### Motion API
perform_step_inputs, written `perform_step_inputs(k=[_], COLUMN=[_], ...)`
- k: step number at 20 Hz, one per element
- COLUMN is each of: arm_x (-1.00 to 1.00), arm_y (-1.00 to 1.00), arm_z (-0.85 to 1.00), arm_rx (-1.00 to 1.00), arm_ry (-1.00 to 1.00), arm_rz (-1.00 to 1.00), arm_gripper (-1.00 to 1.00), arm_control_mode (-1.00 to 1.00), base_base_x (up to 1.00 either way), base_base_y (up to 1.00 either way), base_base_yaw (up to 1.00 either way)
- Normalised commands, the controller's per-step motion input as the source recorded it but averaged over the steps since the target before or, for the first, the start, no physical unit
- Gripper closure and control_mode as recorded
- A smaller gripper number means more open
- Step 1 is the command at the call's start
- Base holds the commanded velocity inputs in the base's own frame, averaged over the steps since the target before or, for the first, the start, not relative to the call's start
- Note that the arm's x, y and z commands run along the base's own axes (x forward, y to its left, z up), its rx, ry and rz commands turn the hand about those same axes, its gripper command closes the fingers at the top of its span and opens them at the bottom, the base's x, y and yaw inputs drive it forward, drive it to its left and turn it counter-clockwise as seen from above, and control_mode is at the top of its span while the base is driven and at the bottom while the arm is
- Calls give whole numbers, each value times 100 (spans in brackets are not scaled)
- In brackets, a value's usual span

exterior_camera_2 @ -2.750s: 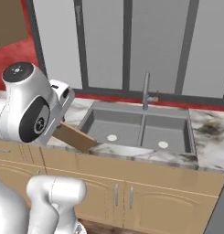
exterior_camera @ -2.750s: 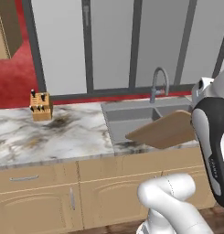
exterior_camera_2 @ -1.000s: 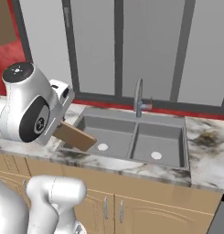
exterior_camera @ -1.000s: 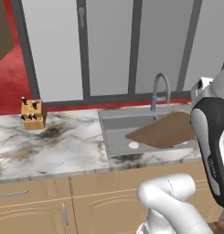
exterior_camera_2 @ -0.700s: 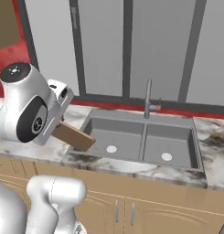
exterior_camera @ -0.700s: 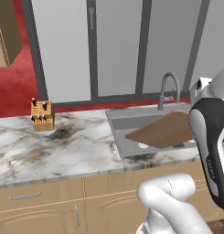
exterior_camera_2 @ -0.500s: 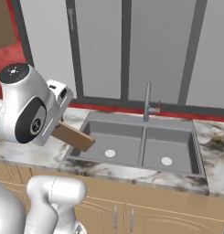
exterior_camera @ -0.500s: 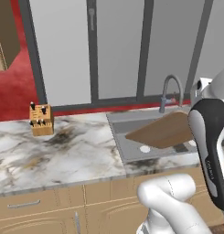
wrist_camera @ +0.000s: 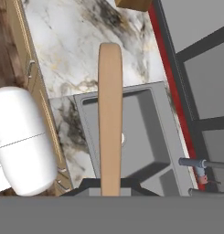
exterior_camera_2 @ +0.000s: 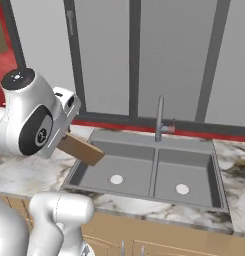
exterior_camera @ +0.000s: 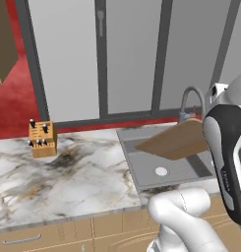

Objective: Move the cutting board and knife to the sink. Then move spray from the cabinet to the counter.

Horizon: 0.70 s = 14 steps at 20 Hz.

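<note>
Cutting board stiff, light, edge-clamped in closed gripper above sink; long overhang, likely to pivot

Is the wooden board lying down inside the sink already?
No, the cutting board is held up in the air above the sink, not resting in the basin.

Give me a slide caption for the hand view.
Gripper shut on the cutting board, held edge-on above the sink.

A tan knife block with black-handled knives stands before tall grey-framed window panels.
</note>
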Motion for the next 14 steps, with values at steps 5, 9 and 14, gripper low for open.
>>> perform_step_inputs(k=[5,9,14], arm_x=[0,38,13], arm_y=[0,-15,-13], arm_z=[0,-16,-30], arm_rx=[0,0,-1], arm_ry=[0,0,-8], arm_rz=[0,-4,-6], arm_gripper=[100,100,100], arm_control_mode=[100,-100,-100], base_base_x=[27,0,0], base_base_y=[-11,0,0], base_base_yaw=[-5,0,0])
